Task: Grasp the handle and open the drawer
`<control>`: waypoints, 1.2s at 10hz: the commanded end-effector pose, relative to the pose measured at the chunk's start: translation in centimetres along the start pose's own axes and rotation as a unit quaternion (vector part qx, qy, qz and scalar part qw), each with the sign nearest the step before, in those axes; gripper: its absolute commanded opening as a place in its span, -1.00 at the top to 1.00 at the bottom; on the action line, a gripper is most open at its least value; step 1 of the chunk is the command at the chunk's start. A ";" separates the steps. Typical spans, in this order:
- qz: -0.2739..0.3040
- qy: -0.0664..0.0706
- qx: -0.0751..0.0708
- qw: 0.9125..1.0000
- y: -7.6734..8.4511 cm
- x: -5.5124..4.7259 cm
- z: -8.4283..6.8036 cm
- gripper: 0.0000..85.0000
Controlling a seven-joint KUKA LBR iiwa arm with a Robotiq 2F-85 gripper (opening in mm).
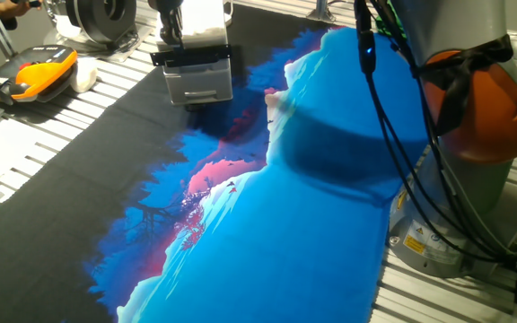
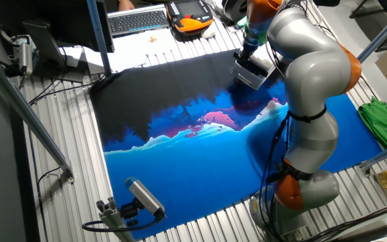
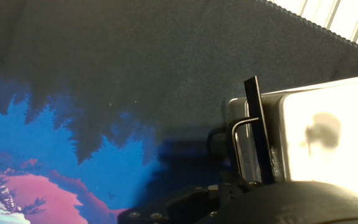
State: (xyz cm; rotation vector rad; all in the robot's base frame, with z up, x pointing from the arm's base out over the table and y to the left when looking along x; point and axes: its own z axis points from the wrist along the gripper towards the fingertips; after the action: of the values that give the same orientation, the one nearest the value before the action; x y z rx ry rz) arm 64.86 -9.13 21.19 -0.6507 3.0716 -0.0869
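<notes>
The small white cabinet (image 1: pixel 206 34) stands at the far edge of the blue-and-black mat, with the grey front of the drawer (image 1: pixel 200 85) facing the mat. The black handle (image 1: pixel 191 56) runs across the front. In the hand view the handle (image 3: pixel 259 124) stands edge-on on a wire bracket, just off the grey front, with the white cabinet top (image 3: pixel 328 130) to its right. My gripper (image 1: pixel 172 38) hangs right above the handle's left part; it also shows in the other fixed view (image 2: pixel 246 54) over the cabinet (image 2: pixel 250 75). Its fingers are hidden, so I cannot tell whether they grip.
An orange-and-black case (image 1: pixel 34 72) and a white lump (image 1: pixel 83 76) lie left of the cabinet. A keyboard (image 2: pixel 138 20) lies beyond the mat (image 1: pixel 267 233). My arm's base (image 2: pixel 301 188) stands at the mat's near edge. A green cloth (image 2: pixel 385 121) lies to the right.
</notes>
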 end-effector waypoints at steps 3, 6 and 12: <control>-0.004 0.007 0.008 1.000 0.0 0.0 0.0 1.00; 0.017 0.001 0.005 1.000 0.0 0.0 0.0 1.00; 0.048 -0.002 -0.008 0.999 0.0 0.0 0.0 1.00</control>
State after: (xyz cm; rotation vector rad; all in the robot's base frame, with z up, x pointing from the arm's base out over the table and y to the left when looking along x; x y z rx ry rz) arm 64.88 -9.16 21.21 -0.5012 3.0934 -0.0634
